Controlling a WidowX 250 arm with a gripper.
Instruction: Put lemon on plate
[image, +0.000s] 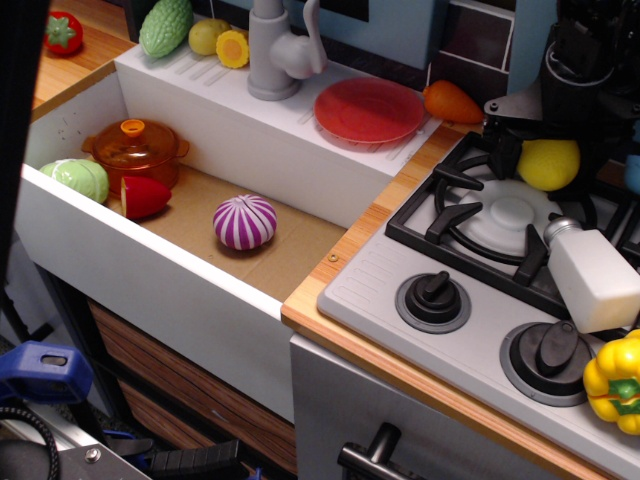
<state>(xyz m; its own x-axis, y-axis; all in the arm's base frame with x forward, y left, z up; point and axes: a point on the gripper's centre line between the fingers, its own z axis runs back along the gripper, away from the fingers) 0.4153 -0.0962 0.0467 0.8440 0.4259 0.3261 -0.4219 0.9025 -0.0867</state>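
Observation:
The lemon (549, 167) is bright yellow and sits at the back of the stove burner grate (470, 215), turned so that it looks rounder. My black gripper (546, 142) has come down from the top right and is over it. One finger (506, 140) is against the lemon's left side, and the other is hidden behind the lemon. The gripper appears closed on the lemon, whose top is covered. The red plate (370, 110) lies empty on the white ledge behind the sink, to the left of the gripper.
An orange carrot (452, 102) lies between plate and stove. A white bottle (592, 275) and a yellow bell pepper (615, 382) sit on the stove's right. The grey faucet (280, 50) stands left of the plate. The sink holds an orange pot (135, 150) and a purple onion (245, 221).

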